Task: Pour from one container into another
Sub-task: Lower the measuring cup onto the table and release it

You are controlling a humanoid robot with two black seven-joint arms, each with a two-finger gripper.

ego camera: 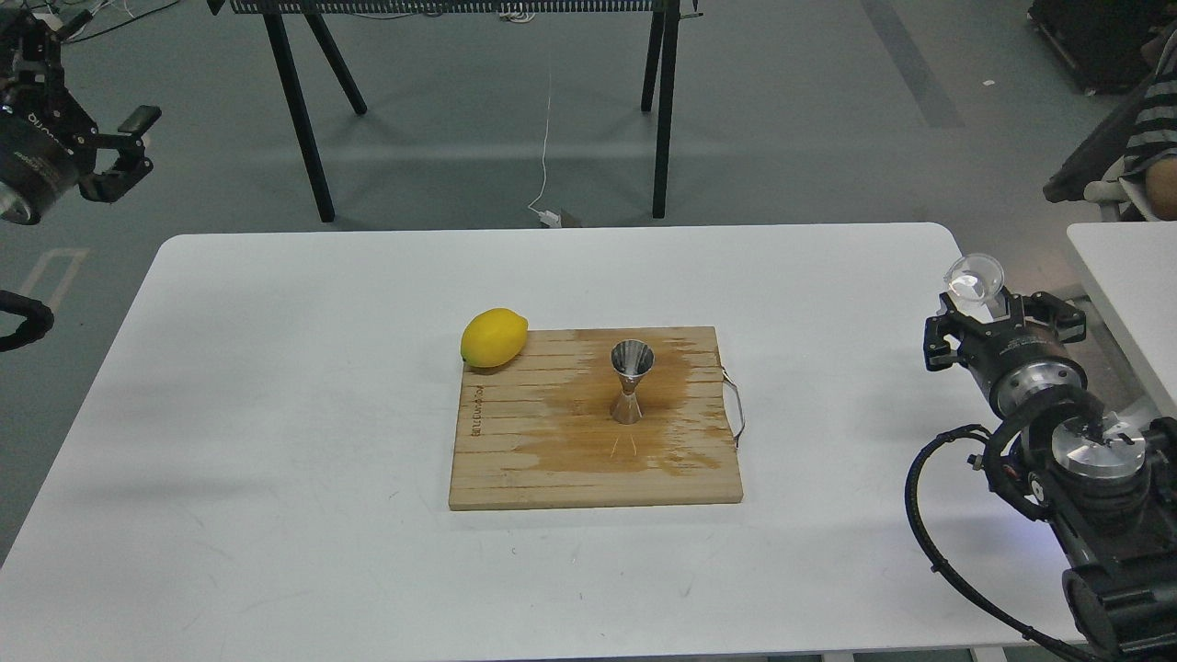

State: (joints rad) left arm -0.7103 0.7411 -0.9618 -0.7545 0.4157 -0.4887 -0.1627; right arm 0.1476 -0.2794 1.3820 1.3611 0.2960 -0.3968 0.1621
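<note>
The steel jigger (631,379) stands upright in the middle of a wooden cutting board (515,469), on a dark wet patch. The small clear glass cup (975,274) is far to the right, over the table's right edge, tilted with its round mouth facing the camera. My right gripper (980,299) is shut on the cup from below, well away from the jigger. My left gripper (129,147) hangs open and holding nothing at the far upper left, off the table.
A yellow lemon (494,337) lies at the board's back left corner. A wire handle (736,409) sticks out of the board's right side. The white table (276,386) carries the board. Black stand legs (308,119) rise behind it; another white table (1126,285) is at right.
</note>
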